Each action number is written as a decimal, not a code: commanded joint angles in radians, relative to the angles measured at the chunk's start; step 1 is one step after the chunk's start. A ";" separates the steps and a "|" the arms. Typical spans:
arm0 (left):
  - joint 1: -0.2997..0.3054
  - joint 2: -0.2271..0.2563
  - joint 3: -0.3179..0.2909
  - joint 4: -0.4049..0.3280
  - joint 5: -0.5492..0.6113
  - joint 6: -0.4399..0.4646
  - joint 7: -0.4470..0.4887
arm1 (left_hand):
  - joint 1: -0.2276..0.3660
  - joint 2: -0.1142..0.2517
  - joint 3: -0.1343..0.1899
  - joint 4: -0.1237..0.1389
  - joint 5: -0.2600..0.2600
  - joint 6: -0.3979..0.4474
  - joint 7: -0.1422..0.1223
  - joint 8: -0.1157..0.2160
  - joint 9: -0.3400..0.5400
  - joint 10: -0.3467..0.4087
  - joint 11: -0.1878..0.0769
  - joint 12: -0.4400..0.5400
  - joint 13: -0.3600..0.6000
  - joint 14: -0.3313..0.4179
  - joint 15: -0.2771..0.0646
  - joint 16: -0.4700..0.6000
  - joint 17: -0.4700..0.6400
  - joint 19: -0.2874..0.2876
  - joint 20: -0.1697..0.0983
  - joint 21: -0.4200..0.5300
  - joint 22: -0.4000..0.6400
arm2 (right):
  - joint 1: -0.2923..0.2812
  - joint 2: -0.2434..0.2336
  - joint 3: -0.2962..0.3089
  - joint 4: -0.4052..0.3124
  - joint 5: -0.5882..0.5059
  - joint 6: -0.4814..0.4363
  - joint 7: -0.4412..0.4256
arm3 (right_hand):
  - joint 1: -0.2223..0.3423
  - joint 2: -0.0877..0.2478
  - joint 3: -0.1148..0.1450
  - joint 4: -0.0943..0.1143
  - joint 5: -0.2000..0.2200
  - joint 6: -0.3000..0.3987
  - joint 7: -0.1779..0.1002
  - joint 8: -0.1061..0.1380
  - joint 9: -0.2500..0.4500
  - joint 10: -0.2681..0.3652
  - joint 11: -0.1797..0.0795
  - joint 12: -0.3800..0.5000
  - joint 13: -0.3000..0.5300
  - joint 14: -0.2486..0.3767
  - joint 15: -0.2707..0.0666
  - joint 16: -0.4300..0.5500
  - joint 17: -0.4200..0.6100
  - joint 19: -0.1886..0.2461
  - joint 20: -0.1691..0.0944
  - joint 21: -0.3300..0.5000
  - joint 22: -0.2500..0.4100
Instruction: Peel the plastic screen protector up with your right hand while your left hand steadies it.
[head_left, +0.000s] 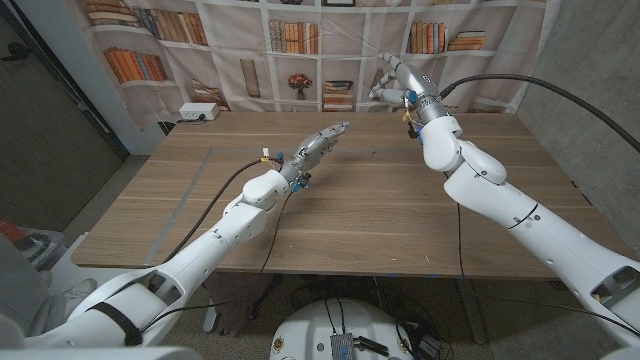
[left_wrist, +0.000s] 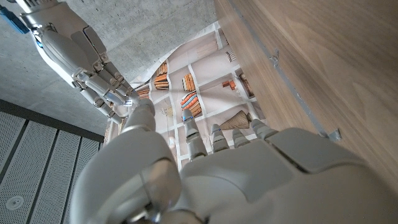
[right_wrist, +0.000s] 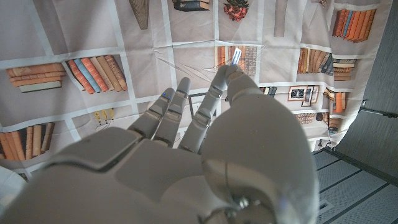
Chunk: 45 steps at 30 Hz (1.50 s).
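My right hand (head_left: 392, 80) is raised high over the table's far edge, in front of the backdrop. In the right wrist view this hand (right_wrist: 186, 143) pinches the clear plastic screen protector by a small blue tab (right_wrist: 238, 55) at its fingertips. The film itself shows only as faint glinting edges (right_wrist: 186, 59). My left hand (head_left: 318, 148) hovers above the middle of the wooden table (head_left: 380, 210), fingers straight and close together, pointing toward the right hand. In the left wrist view the left hand (left_wrist: 236, 180) reaches toward the right hand (left_wrist: 87, 62). The left hand is empty.
A bookshelf-print cloth backdrop (head_left: 300, 50) hangs behind the table. A white power strip (head_left: 195, 113) lies at the back left corner. Black cables run along both arms. A grey wall (head_left: 590, 110) stands to the right.
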 joint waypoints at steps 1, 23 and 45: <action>0.018 -0.012 0.004 -0.018 0.026 -0.006 0.060 | 0.048 -0.002 0.013 -0.010 0.004 0.067 0.010 0.030 0.012 0.014 -0.018 0.011 0.005 -0.044 -0.001 0.007 0.003 0.008 -0.002 0.007 0.003 | -0.012 -0.003 0.000 -0.022 -0.002 -0.024 0.005 | -0.001 -0.004 0.009 -0.002 0.005 0.005 0.003 0.001 0.001 0.021 -0.017 0.003 0.087 0.007 -0.166 -0.002 0.001 0.004 0.006 0.000 0.002; 0.060 -0.023 -0.013 -0.056 0.010 0.010 0.133 | 0.066 -0.006 0.013 0.015 -0.001 0.159 0.052 0.072 0.029 0.067 -0.038 0.025 0.008 -0.017 -0.008 0.019 0.012 0.021 -0.005 0.012 0.005 | -0.027 -0.011 -0.009 -0.032 0.005 -0.069 0.009 | -0.004 -0.006 0.012 -0.001 0.009 0.012 0.003 0.001 0.001 0.022 -0.017 0.002 0.091 0.011 -0.167 -0.003 0.004 0.004 0.008 -0.001 0.002; 0.071 -0.036 -0.019 -0.062 -0.003 0.017 0.164 | 0.106 0.048 0.052 0.022 0.003 0.361 0.060 0.140 0.020 0.189 -0.053 0.047 0.008 0.057 -0.011 0.034 0.016 0.064 0.009 0.023 0.007 | -0.037 -0.023 -0.013 -0.048 -0.009 -0.101 -0.001 | -0.004 -0.010 0.014 -0.002 0.013 0.018 0.002 0.001 0.001 0.024 -0.016 0.001 0.097 0.013 -0.169 -0.003 0.008 0.007 0.008 0.000 0.002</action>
